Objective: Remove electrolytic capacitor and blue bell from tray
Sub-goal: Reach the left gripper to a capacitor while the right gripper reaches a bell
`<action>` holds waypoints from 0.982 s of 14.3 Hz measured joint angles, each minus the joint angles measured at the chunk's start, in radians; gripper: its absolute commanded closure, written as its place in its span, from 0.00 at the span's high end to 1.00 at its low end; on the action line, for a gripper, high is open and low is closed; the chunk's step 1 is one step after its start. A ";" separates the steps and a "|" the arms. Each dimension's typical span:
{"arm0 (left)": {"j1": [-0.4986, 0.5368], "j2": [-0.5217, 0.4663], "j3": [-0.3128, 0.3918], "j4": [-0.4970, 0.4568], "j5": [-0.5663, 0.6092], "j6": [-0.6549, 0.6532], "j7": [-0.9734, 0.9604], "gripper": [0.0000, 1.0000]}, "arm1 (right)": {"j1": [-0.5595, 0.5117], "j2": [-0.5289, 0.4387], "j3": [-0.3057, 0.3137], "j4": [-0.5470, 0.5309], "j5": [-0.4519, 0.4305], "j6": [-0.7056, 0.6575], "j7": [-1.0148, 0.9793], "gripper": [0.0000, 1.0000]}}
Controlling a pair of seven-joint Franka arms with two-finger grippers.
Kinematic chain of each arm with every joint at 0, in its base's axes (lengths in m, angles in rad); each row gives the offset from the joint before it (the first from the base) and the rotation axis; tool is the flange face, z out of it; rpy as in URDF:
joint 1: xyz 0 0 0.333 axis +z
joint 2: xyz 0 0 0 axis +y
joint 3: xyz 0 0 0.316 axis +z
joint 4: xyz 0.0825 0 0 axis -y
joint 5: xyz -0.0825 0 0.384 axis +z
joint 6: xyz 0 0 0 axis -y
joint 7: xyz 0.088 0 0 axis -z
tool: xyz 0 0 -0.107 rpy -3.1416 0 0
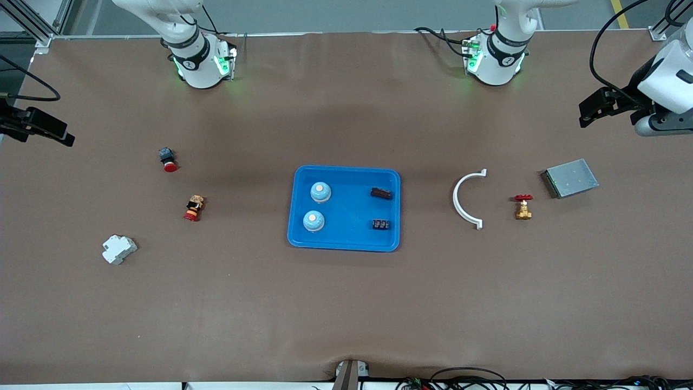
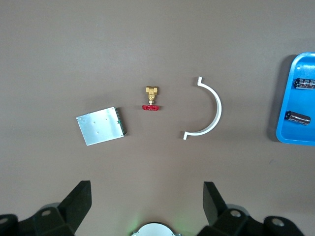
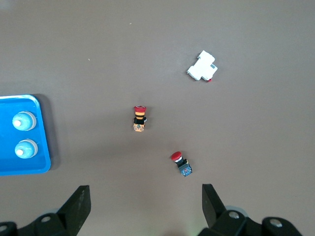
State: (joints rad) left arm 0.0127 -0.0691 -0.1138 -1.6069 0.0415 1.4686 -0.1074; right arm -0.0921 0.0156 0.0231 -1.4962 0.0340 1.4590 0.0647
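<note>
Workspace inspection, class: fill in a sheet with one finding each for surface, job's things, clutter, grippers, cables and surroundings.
Surface: brown table, slightly creased.
Job's things: two bells and two capacitors in the blue tray.
Clutter: red buttons and white breaker toward the right arm's end; white clip, valve, metal box toward the left arm's end.
Grippers: left gripper and right gripper open, empty, waiting at the table's ends.
Cables: at the bases and table edges.
Surroundings: metal frame at a corner.
</note>
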 measured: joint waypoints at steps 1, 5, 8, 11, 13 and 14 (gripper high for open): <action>0.000 0.000 0.000 0.000 0.000 -0.001 0.000 1.00 | 0.000 0.000 0.000 0.000 0.000 0.000 0.000 1.00; 0.001 0.008 0.000 0.000 0.002 -0.005 0.000 1.00 | 0.000 0.000 0.000 0.000 0.000 0.000 0.000 1.00; 0.001 0.032 0.001 0.002 0.023 -0.009 -0.001 1.00 | 0.000 0.000 0.001 0.000 0.000 0.000 0.000 1.00; -0.001 0.059 -0.005 -0.004 0.018 -0.035 -0.033 1.00 | 0.000 0.000 0.001 0.000 0.000 0.000 0.000 1.00; -0.006 0.080 -0.013 -0.015 -0.011 -0.032 -0.101 1.00 | 0.000 0.000 0.000 0.000 -0.001 0.000 0.000 1.00; -0.009 0.086 -0.017 -0.026 -0.034 -0.022 -0.134 1.00 | 0.000 0.000 -0.001 0.000 -0.001 0.000 0.000 1.00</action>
State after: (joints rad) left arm 0.0041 0.0173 -0.1311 -1.6324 0.0080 1.4467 -0.2415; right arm -0.0924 0.0158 0.0219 -1.4962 0.0334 1.4591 0.0647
